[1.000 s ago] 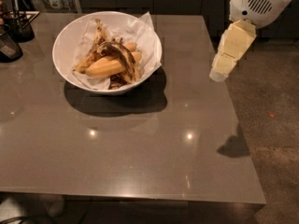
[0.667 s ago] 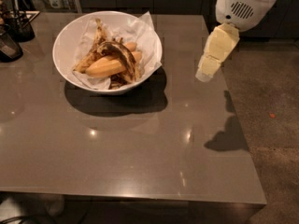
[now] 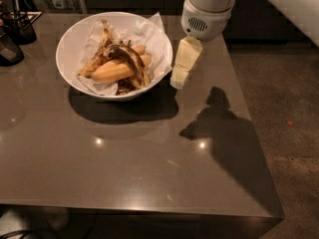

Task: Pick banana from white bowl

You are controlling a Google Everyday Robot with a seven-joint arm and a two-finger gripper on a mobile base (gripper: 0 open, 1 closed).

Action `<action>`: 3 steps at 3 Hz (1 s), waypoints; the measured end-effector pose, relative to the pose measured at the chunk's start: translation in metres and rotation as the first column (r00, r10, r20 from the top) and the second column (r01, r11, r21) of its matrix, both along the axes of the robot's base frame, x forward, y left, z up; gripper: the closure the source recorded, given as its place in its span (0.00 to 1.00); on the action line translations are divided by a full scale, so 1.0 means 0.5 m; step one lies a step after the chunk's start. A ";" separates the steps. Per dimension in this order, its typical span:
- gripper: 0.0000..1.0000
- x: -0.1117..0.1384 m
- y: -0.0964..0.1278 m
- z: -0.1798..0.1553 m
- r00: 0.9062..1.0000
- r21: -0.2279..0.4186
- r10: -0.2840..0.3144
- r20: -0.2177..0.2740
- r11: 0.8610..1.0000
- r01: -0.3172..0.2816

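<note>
Grey glossy tabletop (image 3: 124,173) over dark floor (image 3: 284,98); claw (image 3: 178,78) beside white bowl (image 3: 67,40), grip unclear.

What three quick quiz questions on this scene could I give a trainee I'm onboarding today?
1. True or false: the gripper is inside the white bowl.
2. What lines the bowl? A cloth, B white paper, C foil.
3. Where does the banana lie?

Key: 1 false, it hangs just outside the rim, above the table; 2 B; 3 in the white bowl, on the paper.
</note>
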State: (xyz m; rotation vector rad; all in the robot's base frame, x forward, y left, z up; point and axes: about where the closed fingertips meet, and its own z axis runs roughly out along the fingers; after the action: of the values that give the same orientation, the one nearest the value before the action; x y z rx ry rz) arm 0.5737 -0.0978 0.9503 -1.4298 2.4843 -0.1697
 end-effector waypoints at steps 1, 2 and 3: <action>0.00 0.004 0.006 0.003 1.000 0.008 -0.002 0.013 1.000 0.002; 0.00 0.019 0.043 0.007 1.000 0.060 0.005 0.027 0.998 -0.007; 0.00 0.006 0.077 0.029 0.998 0.144 0.063 0.008 0.988 -0.064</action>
State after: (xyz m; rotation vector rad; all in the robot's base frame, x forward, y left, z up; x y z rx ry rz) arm 0.5767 -0.0594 0.9646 -1.4447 2.3909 0.0199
